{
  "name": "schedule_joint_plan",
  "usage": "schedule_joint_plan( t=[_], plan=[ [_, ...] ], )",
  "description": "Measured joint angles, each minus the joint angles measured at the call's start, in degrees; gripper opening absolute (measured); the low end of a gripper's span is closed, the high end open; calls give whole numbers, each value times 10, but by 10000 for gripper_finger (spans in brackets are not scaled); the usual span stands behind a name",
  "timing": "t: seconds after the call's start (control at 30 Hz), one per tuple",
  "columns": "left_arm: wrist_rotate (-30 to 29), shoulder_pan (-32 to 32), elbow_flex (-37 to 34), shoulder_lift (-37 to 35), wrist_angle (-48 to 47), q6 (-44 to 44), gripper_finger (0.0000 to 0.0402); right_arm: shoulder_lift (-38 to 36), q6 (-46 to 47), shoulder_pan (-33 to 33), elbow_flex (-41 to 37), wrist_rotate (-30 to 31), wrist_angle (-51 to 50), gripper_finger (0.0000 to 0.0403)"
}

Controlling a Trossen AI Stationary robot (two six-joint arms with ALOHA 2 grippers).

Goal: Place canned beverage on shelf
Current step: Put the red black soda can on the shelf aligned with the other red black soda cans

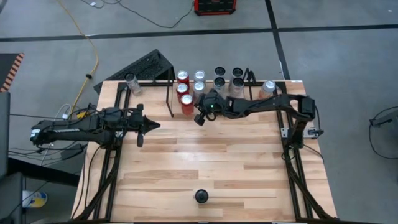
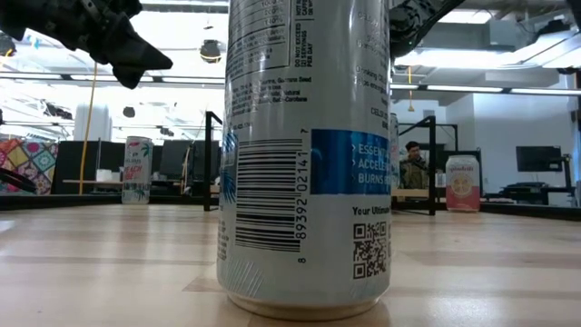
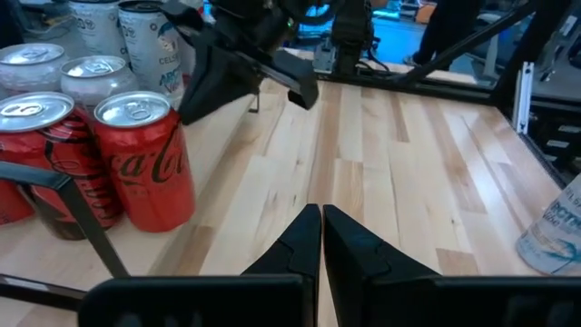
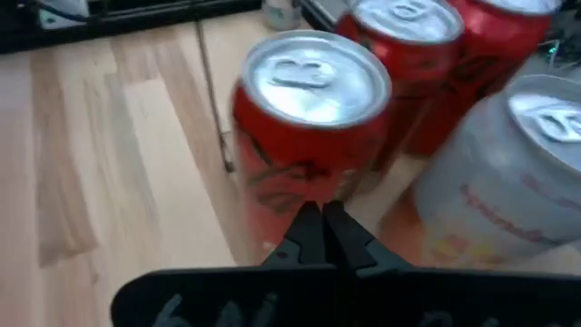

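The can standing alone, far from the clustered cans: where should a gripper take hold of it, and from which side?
Grip the can on its round side wall, about mid-height, with the jaws coming in level from the middle of the table. It stands upright and alone on bare wood, so both jaws should have room.

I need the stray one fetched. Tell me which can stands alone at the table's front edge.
The dark-topped can, alone near the front edge; every other can stands at the back by the shelf.
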Motion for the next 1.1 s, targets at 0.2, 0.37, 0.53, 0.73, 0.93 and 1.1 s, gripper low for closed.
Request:
schedule_joint_plan(
  t=[0.2, 0.37, 0.53, 0.73, 0.93, 1.1],
  plan=[
    [5, -1, 0, 0, -5, 3, 0, 24, -5, 2, 41, 0, -32, 0],
    [4, -1, 0, 0, -7, 13, 0, 23, -11, 2, 61, 0, -48, 0],
    [4, -1, 0, 0, -7, 15, 0, 23, -18, -2, 74, 1, -61, 0],
    [3, -1, 0, 0, -7, 15, 0, 23, -24, -8, 74, 1, -60, 0],
    [4, -1, 0, 0, -7, 13, 0, 23, -35, -8, 74, 0, -49, 0],
    [4, -1, 0, 0, -7, 13, 0, 23, -35, -8, 74, 0, -48, 0]
  ],
)
